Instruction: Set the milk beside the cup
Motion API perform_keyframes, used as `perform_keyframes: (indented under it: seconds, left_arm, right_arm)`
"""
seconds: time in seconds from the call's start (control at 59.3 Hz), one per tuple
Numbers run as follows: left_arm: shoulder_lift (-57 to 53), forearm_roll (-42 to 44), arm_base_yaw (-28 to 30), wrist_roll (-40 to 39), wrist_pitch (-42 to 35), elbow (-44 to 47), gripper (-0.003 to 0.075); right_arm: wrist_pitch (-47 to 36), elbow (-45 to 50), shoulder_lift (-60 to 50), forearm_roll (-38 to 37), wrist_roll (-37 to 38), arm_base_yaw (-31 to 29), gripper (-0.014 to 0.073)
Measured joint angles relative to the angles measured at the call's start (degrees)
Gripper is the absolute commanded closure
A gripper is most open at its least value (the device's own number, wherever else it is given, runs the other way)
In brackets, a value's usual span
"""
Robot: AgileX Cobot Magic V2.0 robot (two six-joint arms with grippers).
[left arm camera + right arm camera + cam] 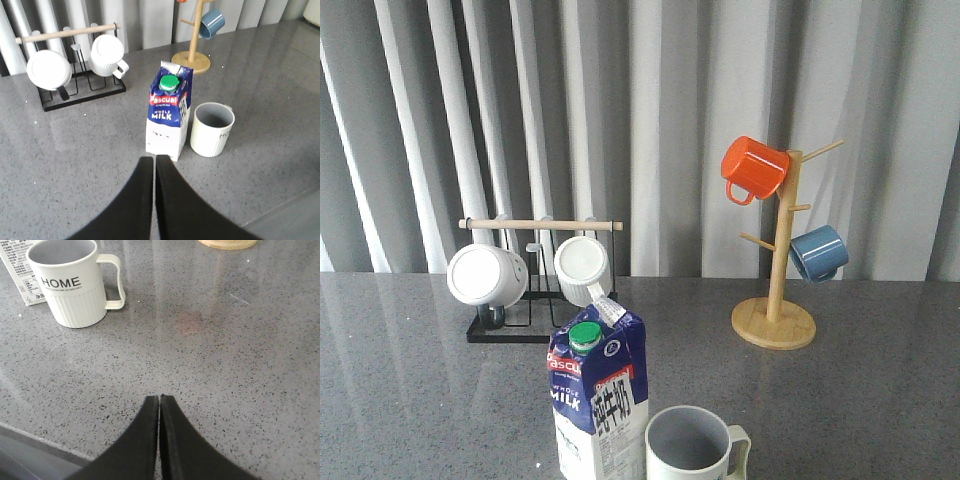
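The milk stands upright on the grey table, a blue-and-white carton with a green cap. Close beside it, a small gap apart, stands the cup, a pale ribbed mug lettered "HOME". My left gripper is shut and empty, hanging back from the carton on the near side. My right gripper is also shut and holds nothing, well apart from the cup over bare table. Neither gripper shows in the front view.
A black rack with a wooden bar holds two white mugs at the back left. A wooden mug tree at the back right carries an orange mug and a blue mug. The table's near edge lies close to my right gripper.
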Motion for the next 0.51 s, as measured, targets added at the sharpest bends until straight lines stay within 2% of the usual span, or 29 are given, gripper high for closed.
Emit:
perform_keyframes:
  seconds: [0.152, 0.371, 0.506]
  left_arm:
    - [-2.96, 0.0, 0.0, 0.0, 0.58, 4.12, 0.0727]
    - [-3.67, 0.0, 0.0, 0.0, 2.03, 4.71, 0.0727]
    - [-4.23, 0.77, -0.05, 0.0, -2.45, 7.31, 0.0727]
  right_arm:
    - [0.0, 0.0, 0.0, 0.0, 0.0, 0.0, 0.0599]
    - [0.0, 0.0, 0.0, -0.03, 0.0, 0.0, 0.0599]
    - [0.0, 0.0, 0.0, -0.03, 0.0, 0.0, 0.0599]
